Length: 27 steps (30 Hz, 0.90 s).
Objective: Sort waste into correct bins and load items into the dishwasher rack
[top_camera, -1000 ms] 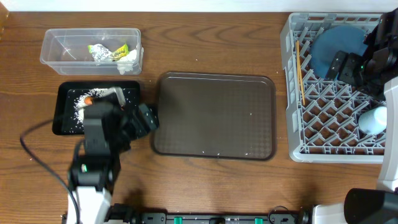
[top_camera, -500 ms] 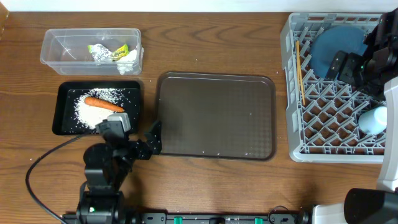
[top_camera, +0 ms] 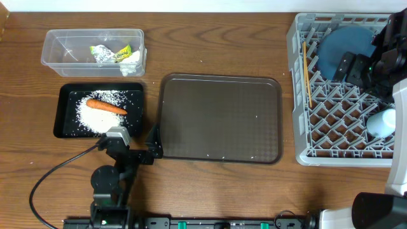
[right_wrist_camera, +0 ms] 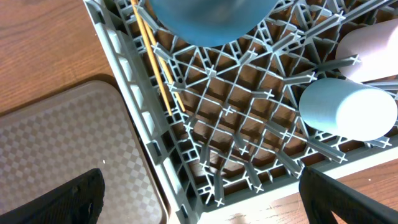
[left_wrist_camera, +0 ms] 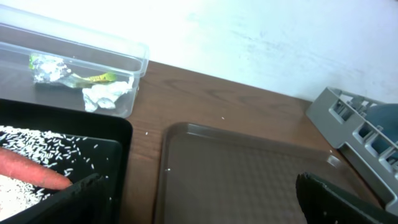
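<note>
Carrot [top_camera: 106, 107] and rice [top_camera: 94, 116] lie in the black tray [top_camera: 62, 131], wrapper [top_camera: 112, 53] in the clear tub [top_camera: 52, 42] at 11 o'clock, dish [top_camera: 344, 48], chopsticks [top_camera: 306, 71] and cup [top_camera: 382, 123] in the rack [top_camera: 298, 95] at 3 o'clock. The right gripper [right_wrist_camera: 199, 186] and left gripper [left_wrist_camera: 199, 185] are both spread and empty, and the left, drawn back toward 6 o'clock since a second ago, is held too high to nudge the serving tray [top_camera: 219, 117].

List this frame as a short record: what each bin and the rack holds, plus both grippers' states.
black tray: rice and carrot
clear tub: silver wrapper
serving tray: between black tray and rack
dishwasher rack: dark blue dish, chopsticks, light blue cup
left gripper: open, holding nothing, well above the serving tray's left edge
right gripper: open, holding nothing, over the rack
</note>
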Motion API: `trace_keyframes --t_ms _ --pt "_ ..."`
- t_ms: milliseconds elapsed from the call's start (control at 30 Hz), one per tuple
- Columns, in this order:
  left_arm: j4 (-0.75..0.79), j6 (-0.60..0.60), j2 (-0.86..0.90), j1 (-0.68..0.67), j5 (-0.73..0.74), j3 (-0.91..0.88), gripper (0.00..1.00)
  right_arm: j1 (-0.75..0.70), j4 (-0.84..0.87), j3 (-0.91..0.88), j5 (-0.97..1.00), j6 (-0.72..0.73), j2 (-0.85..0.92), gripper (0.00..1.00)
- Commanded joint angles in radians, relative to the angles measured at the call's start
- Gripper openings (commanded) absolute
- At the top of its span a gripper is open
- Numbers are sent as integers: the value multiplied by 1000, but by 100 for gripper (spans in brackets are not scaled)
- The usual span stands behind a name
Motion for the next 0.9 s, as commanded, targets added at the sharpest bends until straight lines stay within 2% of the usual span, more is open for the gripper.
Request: trace_keyframes --t_ms 0,433,633,867 --pt "20 16 -39 4 -37 -39 99 -3 0 -2 6 16 -1 99" --pt "-31 17 -121 26 -66 -77 99 -3 0 -2 6 16 -1 99" --pt "-190 19 -205 44 -68 -77 99 -3 0 -2 6 16 -1 99" --pt "-186 67 -249 44 -70 -77 99 -3 0 -2 6 16 -1 99"
